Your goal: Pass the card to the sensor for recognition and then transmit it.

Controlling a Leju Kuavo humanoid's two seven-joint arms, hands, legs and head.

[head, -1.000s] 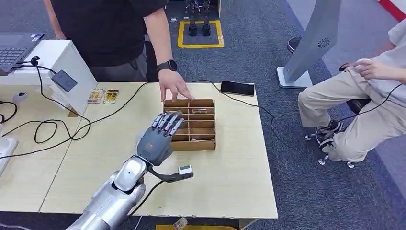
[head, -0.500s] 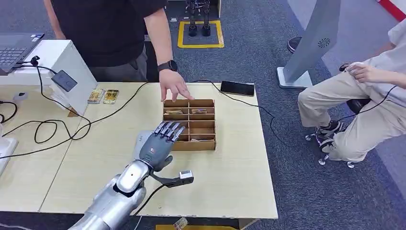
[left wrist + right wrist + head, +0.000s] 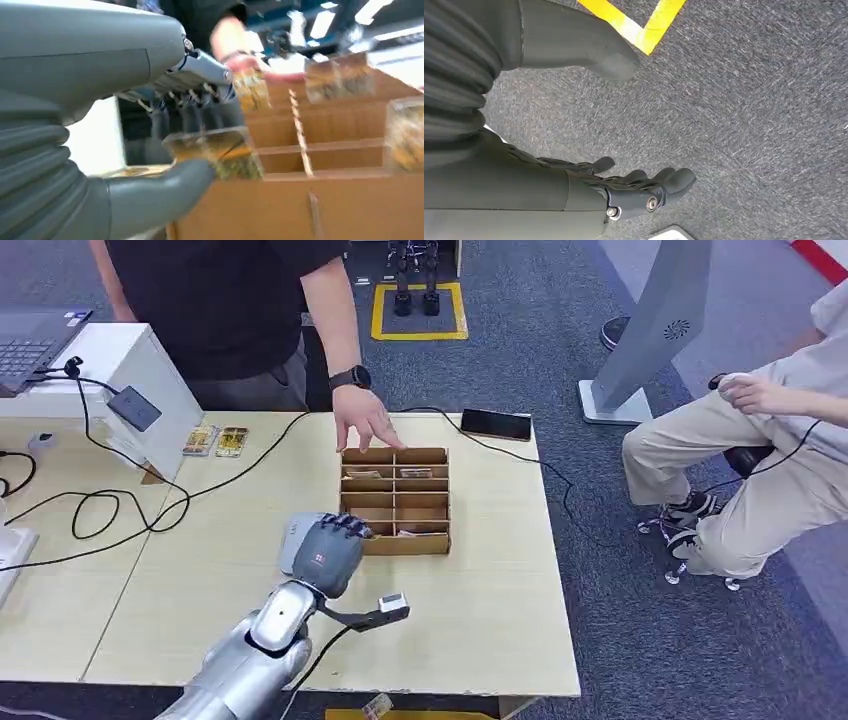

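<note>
Looking down from the head view, you see your left hand [image 3: 325,552] at the near left corner of the shallow brown cardboard box with divided compartments [image 3: 396,499], its fingers curled toward the box's front wall. In the left wrist view that hand [image 3: 165,145] pinches a clear plastic-sleeved card with a gold and green print [image 3: 215,151] between the thick grey thumb below and the darker fingers above — so the card sits in your grasp, still in the box's near left compartment. More sleeved cards stand in the box's compartments, blurred in the wrist view.

A person in a black shirt stands at the far side of the table, one hand [image 3: 365,423] with a dark wristwatch resting at the box's far rim. A black phone [image 3: 495,424] lies near the table's far right edge, and two small gold-printed cards [image 3: 216,440] lie beside the white box-shaped stand [image 3: 120,370] that carries a small dark sensor pad [image 3: 134,408] on its sloped face. Black cables loop over the left part of the table.

Your right hand [image 3: 644,187] hangs over grey carpet beside a yellow floor marking [image 3: 639,27], fingers loosely apart and holding nothing. A second person in beige trousers sits at the right of the table.
</note>
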